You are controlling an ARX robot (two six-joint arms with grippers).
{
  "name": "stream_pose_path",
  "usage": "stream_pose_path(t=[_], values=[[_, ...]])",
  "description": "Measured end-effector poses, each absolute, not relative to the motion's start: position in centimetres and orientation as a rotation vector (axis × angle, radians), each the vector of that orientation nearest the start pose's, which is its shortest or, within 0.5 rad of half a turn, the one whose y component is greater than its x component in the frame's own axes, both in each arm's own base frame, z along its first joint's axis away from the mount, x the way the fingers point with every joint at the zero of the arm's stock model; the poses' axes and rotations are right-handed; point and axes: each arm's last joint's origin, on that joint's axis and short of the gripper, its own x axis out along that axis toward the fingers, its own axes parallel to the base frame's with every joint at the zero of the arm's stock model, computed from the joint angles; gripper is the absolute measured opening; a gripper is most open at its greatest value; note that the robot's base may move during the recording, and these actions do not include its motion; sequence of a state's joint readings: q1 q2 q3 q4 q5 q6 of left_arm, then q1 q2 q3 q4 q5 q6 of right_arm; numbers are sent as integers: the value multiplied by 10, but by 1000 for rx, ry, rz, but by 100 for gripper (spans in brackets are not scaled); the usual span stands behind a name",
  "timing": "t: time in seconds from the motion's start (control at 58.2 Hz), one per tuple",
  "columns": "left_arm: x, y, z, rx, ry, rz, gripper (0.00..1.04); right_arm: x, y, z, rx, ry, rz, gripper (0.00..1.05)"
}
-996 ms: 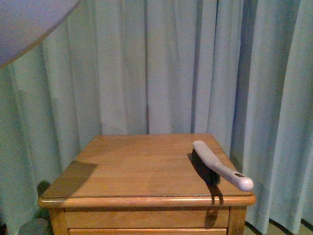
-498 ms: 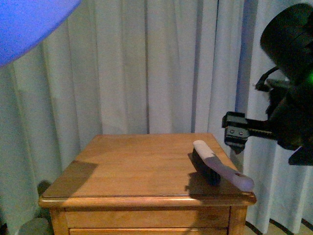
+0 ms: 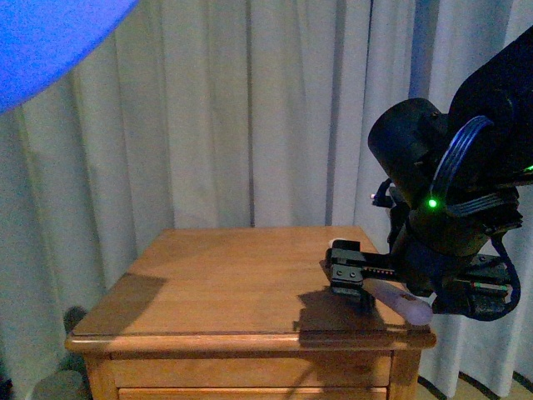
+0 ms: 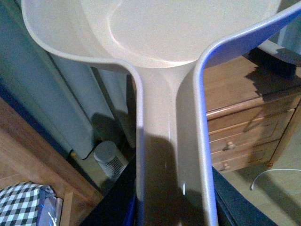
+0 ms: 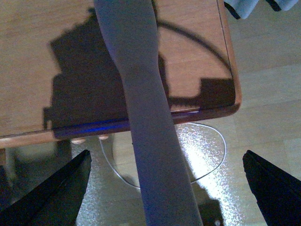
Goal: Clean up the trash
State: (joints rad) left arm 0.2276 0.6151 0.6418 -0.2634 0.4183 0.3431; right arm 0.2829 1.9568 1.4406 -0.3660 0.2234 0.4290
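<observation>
No wad of white paper shows in any view. My left gripper (image 4: 171,202) is shut on the handle of the beige dustpan (image 4: 188,33) and holds it up in the air. In the front view the dustpan (image 3: 42,33) is a blurred bluish shape at the top left. A brush (image 3: 410,308) with a pale handle lies on the right side of the wooden nightstand (image 3: 225,283), its handle end past the front edge. My right gripper (image 3: 346,273) is open over it. In the right wrist view the handle (image 5: 150,141) runs between the spread fingers (image 5: 70,188).
Pale curtains (image 3: 250,117) hang behind the nightstand. A thin cable (image 5: 211,155) lies on the floor below its front edge. In the left wrist view are a drawer chest (image 4: 244,132), a small grey cylinder (image 4: 109,157) and a black-and-white checked pillow (image 4: 21,202).
My right arm has come in from the right and dropped over the brush handle with its gripper open. The brush and the dustpan have stayed put.
</observation>
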Motion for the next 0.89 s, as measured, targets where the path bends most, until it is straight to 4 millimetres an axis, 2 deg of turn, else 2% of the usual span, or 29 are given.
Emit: stream_pose_path(t=[0.326,0.55,0.807,0.893], values=[[138,20,300,266,189,-226,27,415,113,189,170,860,-110,97],[138,20,300,266,189,-226,27,417,113,185,166,863,-103,67],[138,20,300,265,190,-226,27,416,113,191,181,853,-73,27],[138,20,300,266,190,-226,27,414,110,196,189,843,-74,20]])
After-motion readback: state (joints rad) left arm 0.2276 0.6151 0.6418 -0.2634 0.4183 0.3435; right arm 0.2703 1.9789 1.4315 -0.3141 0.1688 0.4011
